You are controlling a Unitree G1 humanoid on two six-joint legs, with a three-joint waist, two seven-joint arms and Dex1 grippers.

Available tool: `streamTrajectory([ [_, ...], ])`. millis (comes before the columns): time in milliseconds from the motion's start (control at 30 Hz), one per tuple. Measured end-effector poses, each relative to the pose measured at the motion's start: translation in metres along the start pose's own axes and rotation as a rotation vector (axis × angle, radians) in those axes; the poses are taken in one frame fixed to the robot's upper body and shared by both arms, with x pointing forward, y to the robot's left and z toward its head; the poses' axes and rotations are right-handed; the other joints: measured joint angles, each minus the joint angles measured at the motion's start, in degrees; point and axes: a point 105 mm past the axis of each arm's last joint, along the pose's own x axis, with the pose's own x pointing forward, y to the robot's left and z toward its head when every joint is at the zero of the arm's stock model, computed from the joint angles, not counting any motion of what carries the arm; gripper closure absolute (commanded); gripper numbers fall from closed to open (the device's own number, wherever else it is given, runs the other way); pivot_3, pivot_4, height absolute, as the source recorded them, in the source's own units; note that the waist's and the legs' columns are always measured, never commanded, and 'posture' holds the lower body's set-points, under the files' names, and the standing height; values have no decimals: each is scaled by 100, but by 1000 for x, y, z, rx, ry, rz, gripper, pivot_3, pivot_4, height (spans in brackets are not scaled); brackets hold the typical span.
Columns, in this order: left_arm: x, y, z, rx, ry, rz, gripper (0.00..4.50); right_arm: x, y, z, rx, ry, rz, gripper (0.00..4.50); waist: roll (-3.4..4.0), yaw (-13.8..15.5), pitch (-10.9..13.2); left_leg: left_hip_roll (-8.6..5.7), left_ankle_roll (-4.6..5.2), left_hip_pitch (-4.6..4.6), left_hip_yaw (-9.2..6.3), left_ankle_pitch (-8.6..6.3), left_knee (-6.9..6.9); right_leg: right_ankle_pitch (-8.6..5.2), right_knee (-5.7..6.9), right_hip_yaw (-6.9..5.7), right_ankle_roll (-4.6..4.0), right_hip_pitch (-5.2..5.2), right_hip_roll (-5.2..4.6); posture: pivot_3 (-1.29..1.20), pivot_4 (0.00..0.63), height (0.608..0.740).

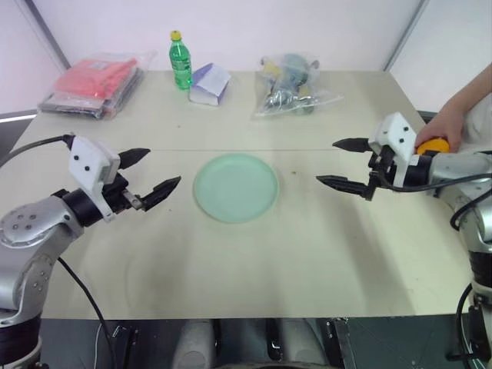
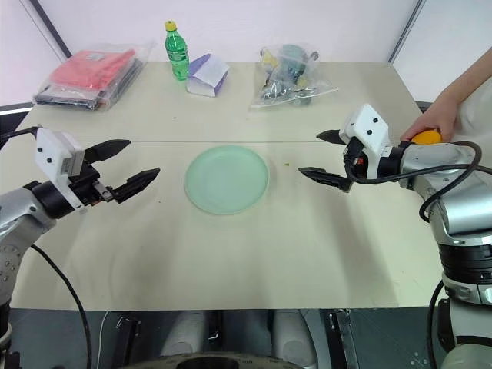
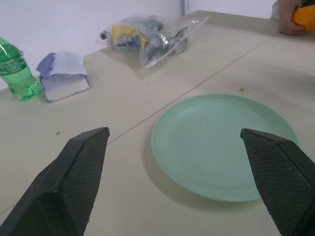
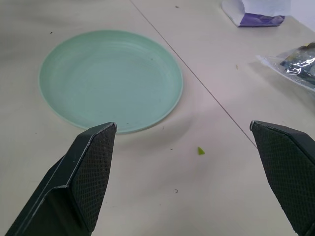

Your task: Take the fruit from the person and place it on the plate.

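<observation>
Both my tools, left tool [image 1: 149, 175] and right tool [image 1: 344, 163], hang spread wide, flanking the empty plate [image 1: 235, 187] mid-table. The fruit [image 2: 427, 137] sits under the person's hand [image 2: 432, 121] at the table's right edge, so I'm waiting for the handoff.

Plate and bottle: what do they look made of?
Plate: likely plastic or melamine; pale mint, smooth with a soft sheen, thin raised rim, faint concentric rings in the wrist views. Glazed ceramic can't be ruled out.
Bottle: clear green plastic, see-through and glossy, with a yellow screw cap.
</observation>
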Motion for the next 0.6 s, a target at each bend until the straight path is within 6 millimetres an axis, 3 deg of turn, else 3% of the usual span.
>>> streamTrajectory([
  [600, 0, -1, -1, 0, 3, -2, 0, 1, 3, -1, 12, 6, 2, 56, 0, 2, 0, 0, 0, 0, 0, 0, 1, 0, 1, 0, 0, 1, 0, 0, 150, 731],
])
